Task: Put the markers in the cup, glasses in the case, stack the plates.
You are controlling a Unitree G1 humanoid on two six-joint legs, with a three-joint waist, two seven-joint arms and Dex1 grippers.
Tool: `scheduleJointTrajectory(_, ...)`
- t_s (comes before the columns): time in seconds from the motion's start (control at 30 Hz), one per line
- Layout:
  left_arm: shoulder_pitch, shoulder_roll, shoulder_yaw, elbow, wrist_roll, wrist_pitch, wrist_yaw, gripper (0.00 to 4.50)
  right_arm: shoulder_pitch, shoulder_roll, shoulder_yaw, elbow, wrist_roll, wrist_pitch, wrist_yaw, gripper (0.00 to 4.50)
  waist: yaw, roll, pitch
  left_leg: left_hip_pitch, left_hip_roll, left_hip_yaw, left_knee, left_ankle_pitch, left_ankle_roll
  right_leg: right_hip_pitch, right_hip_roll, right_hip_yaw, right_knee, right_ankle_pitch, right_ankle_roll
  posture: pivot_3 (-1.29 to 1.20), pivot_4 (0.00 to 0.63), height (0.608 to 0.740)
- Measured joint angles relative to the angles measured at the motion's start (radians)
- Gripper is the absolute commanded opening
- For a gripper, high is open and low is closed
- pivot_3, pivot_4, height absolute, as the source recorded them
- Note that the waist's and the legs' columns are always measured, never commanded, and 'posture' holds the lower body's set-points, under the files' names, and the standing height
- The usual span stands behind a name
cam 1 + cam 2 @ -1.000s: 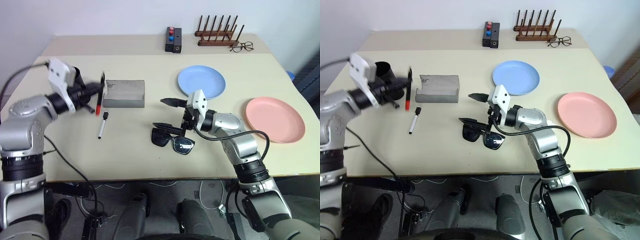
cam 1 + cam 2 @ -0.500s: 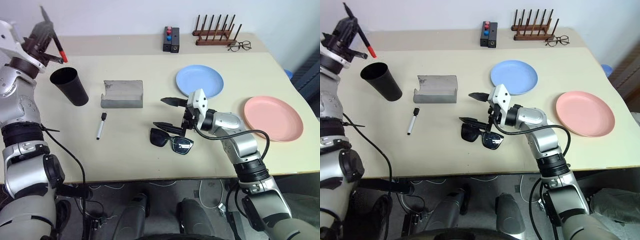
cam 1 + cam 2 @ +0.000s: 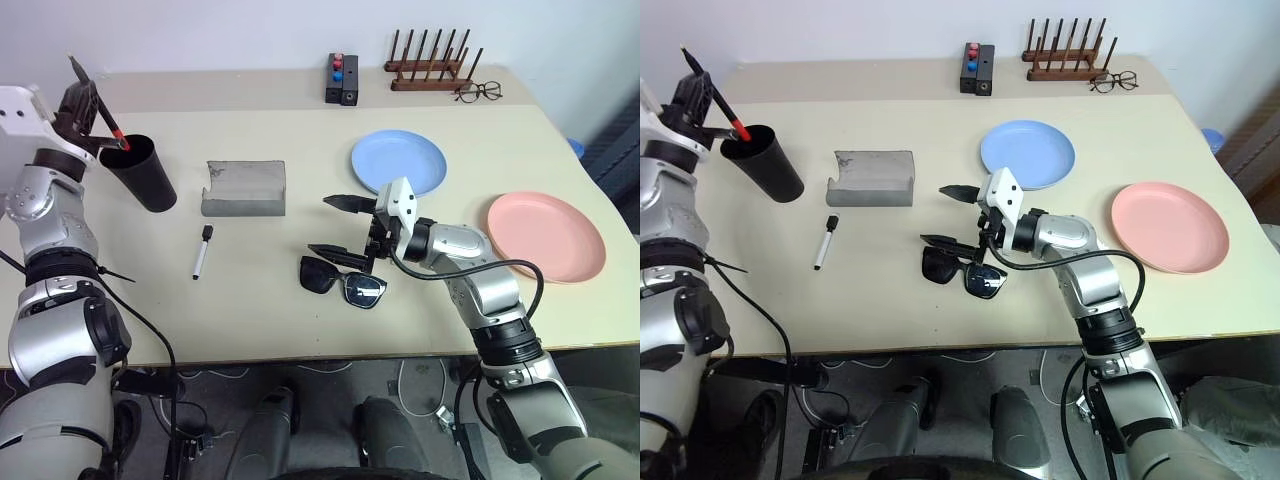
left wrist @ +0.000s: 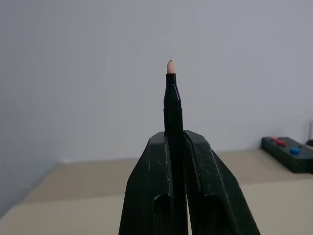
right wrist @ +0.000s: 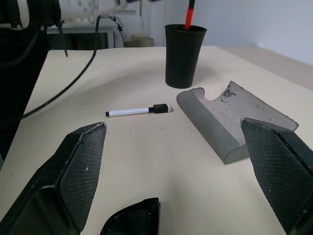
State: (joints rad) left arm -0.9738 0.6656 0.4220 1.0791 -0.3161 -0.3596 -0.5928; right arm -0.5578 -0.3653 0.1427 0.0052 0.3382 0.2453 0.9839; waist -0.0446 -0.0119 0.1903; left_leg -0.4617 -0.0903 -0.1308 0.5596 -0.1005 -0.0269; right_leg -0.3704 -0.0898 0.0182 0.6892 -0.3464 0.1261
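My left gripper (image 3: 85, 100) is shut on a dark marker (image 4: 172, 105). The marker's red end (image 3: 120, 143) dips into the mouth of the black cup (image 3: 140, 175) at the far left. A second marker (image 3: 202, 250), white with a black cap, lies on the table in front of the grey case (image 3: 246, 187). The black sunglasses (image 3: 345, 283) lie near the table's middle. My right gripper (image 3: 338, 225) stands open just over their far side, holding nothing. The blue plate (image 3: 398, 162) and the pink plate (image 3: 546, 237) lie apart on the right.
A small black box with red and blue buttons (image 3: 342, 78), a wooden peg rack (image 3: 432, 65) and thin-framed clear spectacles (image 3: 480, 92) sit at the back. A cable hangs off the table's front edge, at the left.
My left gripper carried the marker left from beside the case, swung it up over the cup, then lowered its red end into the cup's mouth. The right arm has stayed still.
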Motion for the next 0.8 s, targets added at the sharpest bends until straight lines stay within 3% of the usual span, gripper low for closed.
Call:
scheduleJointTrajectory(0.1,0.009,-0.002,0.000,0.004,-0.001,-0.001,0.000,1.26,0.000,-0.001,0.000,-0.001,0.000,0.005,-0.001,4.50,0.000,0.000,0.000,0.000,0.000,0.000,0.000,0.000,0.000,0.000,0.000,0.000,0.000,0.000,0.000,0.00,0.150,0.740)
scheduleJointTrajectory(0.3,0.024,-0.002,0.001,0.004,-0.004,-0.001,-0.008,4.34,0.000,0.000,-0.001,-0.001,0.006,0.007,-0.007,4.50,0.001,0.000,0.000,0.000,0.000,0.000,0.000,0.000,0.000,0.000,0.000,0.000,0.000,0.000,0.000,0.00,0.150,0.740)
scheduleJointTrajectory(0.6,0.031,-0.004,-0.007,-0.117,-0.027,0.051,-0.043,4.47,-0.001,0.044,-0.077,-0.006,0.130,0.053,-0.032,4.50,0.001,0.000,0.000,0.000,0.000,0.000,0.000,0.000,0.000,0.001,0.000,0.000,0.000,0.000,0.000,0.00,0.150,0.740)
scheduleJointTrajectory(0.8,0.098,-0.018,-0.034,-0.350,-0.054,0.190,-0.058,4.47,-0.001,0.058,-0.100,-0.026,0.181,0.051,-0.036,4.50,-0.001,0.000,0.000,0.000,0.000,0.000,0.000,0.000,0.000,0.000,0.000,0.001,0.000,0.000,0.000,0.00,0.150,0.740)
